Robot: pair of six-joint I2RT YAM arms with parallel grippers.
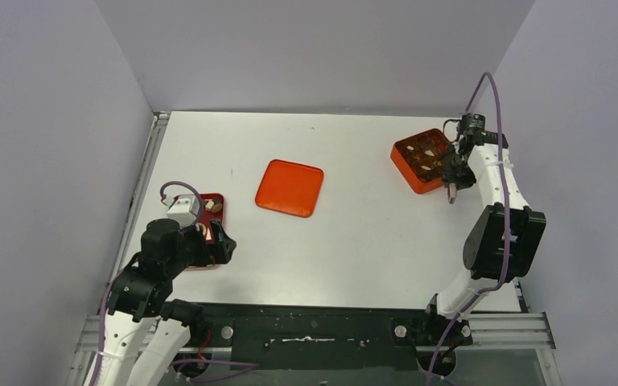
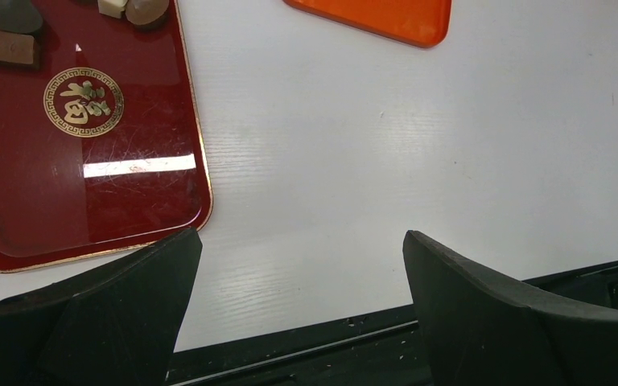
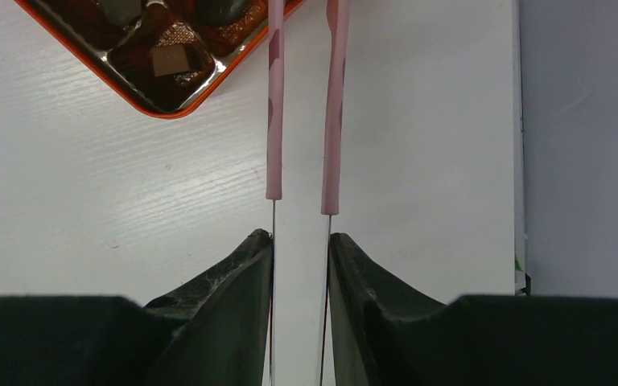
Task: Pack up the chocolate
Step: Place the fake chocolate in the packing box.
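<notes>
Clamped in right gripper (image 3: 300,237): pink tongs (image 3: 274,121), beside orange box (image 3: 161,112) of chocolate (image 3: 170,59), far right; left gripper (image 2: 302,235) spread wide, holding nothing, by red tray (image 2: 88,193) with a few pieces. Risk of dropping a tiny chunk if pinched off-centre on the long carry. Tight against right wall (image 1: 579,121) and worktop (image 1: 370,241) edge; open mid-worktop bar orange lid (image 1: 290,187).

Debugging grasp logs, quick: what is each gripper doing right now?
Left gripper: open, holding nothing, by the red tray.
Right gripper: closed on the pink tongs.
</notes>
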